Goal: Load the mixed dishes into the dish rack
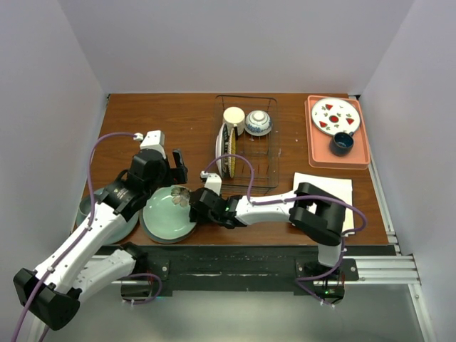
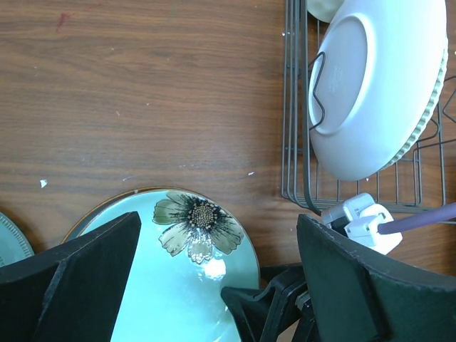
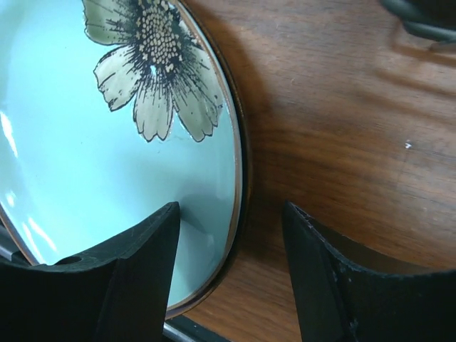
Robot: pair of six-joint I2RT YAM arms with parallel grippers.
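The right end effector (image 3: 229, 210) is partly open and closing, its two black fingers (image 3: 121, 285) straddling the right rim of the pale green ceramic plate with the brown painted flower (image 3: 71, 178). One finger is hanging over the glazed inside and the other over bare wood, with nothing gripped yet. The left end effector (image 1: 173, 169) is hovering over the same plate's far side, spread wide and holding nothing.

The flower plate is lying flat at the near left of the brown wooden surface (image 1: 142, 117), resting on a teal-blue plate (image 1: 153, 234) whose rim is peeking out beneath it. Just to the right, the dark thin-wire dish rack (image 2: 291, 142) is already carrying a white plate with a dark patterned rim (image 1: 224, 146) on edge, a cream mug (image 1: 234, 116) and a small blue-white patterned bowl (image 1: 258, 122).

I'm thinking the trouble is going to come from that rim. It is thin and glossy, so a pinch on one side alone could slide off as the plate tips up. If the outer finger is reaching too low, it may catch the teal-blue plate as well and drag or lift both. A plate dangling from one edge could also swing into the rack's wires or knock the white plate standing there. And the two arms are working close together over one dish, so they could bump
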